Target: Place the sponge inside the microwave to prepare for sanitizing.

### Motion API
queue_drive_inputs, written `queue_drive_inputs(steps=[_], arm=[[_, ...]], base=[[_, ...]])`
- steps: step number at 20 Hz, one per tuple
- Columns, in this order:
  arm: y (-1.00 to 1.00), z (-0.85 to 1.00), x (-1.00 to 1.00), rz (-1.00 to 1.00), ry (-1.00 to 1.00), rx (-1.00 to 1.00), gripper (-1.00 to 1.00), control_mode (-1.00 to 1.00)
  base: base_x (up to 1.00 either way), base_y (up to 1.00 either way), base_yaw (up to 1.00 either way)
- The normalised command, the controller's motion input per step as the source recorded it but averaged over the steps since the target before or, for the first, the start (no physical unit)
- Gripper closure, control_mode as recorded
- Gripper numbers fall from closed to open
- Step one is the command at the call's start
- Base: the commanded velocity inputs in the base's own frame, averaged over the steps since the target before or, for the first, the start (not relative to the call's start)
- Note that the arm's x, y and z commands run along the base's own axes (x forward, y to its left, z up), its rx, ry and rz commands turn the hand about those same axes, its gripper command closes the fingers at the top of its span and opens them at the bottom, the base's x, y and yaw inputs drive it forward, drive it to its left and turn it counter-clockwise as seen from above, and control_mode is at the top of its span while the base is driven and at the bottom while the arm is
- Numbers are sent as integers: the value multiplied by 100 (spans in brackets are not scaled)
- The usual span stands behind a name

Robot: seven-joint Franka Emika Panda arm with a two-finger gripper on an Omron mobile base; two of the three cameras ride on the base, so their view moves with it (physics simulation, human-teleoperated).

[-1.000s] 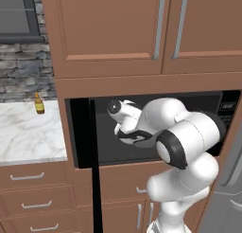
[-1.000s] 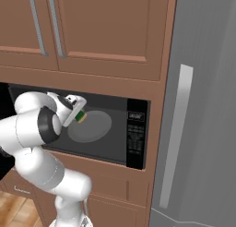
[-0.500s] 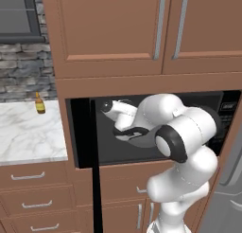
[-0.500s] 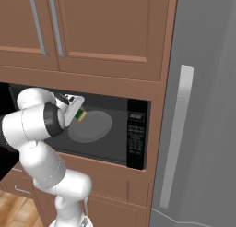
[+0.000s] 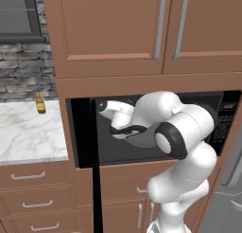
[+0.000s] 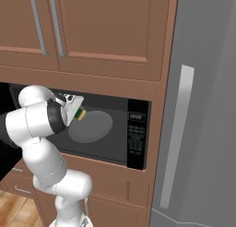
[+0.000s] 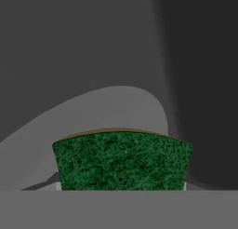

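We see the claw (image 6: pixel 77 111) inside the open microwave (image 6: pixel 138 134), closed on the sponge (image 6: pixel 80 114), which hangs above the left part of the turntable (image 6: pixel 92 127). In the right base view only a small green and yellow corner of the sponge shows past the white hand. In the hand view the sponge (image 7: pixel 122 160) presents its green face across the bottom; its lower edge is hidden behind a grey band, and the fingertips gripping it cannot be made out. Behind it we see the pale turntable (image 7: pixel 116 107) and the grey inner walls.

In the left base view the arm's own links cover the claw and the sponge, so the grip cannot be checked there. The door (image 5: pixel 87 132) stands swung out at the left, seen nearly edge-on. A small bottle (image 5: pixel 40 103) stands on the counter (image 5: pixel 28 132) at the far left, well apart from the microwave. The button panel (image 6: pixel 137 140) sits at the right of the cavity, beside the fridge (image 6: pixel 203 106).

Compared with one second ago, the arm has shifted only slightly, and the sponge still sits over the left part of the turntable
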Motion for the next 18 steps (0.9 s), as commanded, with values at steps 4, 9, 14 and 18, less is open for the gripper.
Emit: queue_drive_inputs(steps=[4, 9, 14, 18], arm=[[-41, -39, -30, 0, 0, -2, 100, -100], [-41, -31, -33, 0, 0, 0, 100, -100], [-41, -31, -34, 0, 0, 0, 100, -100], [-38, -37, -28, 0, 0, 0, 100, -100]], base=[[0, 0, 0], [0, 0, 0], [0, 0, 0], [0, 0, 0]])
